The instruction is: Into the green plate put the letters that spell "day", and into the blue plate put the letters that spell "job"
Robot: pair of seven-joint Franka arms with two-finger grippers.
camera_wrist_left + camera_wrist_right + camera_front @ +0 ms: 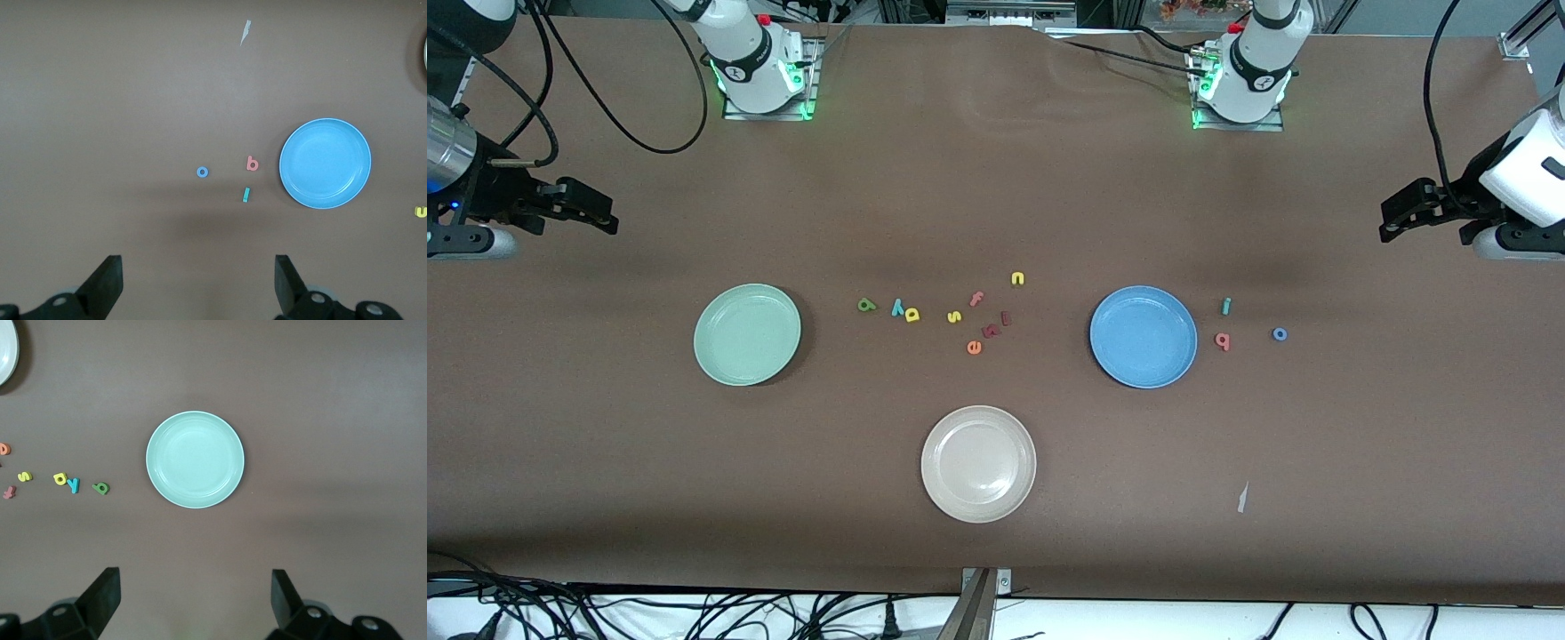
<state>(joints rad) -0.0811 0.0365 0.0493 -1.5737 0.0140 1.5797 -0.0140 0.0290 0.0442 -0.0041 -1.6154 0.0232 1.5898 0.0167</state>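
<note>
slim teal j (1226, 306) upright — long axis toward the robots' bases

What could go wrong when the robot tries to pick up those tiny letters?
1. The teal y lies tight between the dark green rounded letter and the yellow rounded letter; an open right pincer might bump a neighbour.
2. The yellow s lies close by and could get grabbed by mistake.
3. The slim teal j and salmon-red b lie close beside the round blue plate; the open left pincer could knock its rim.
</note>
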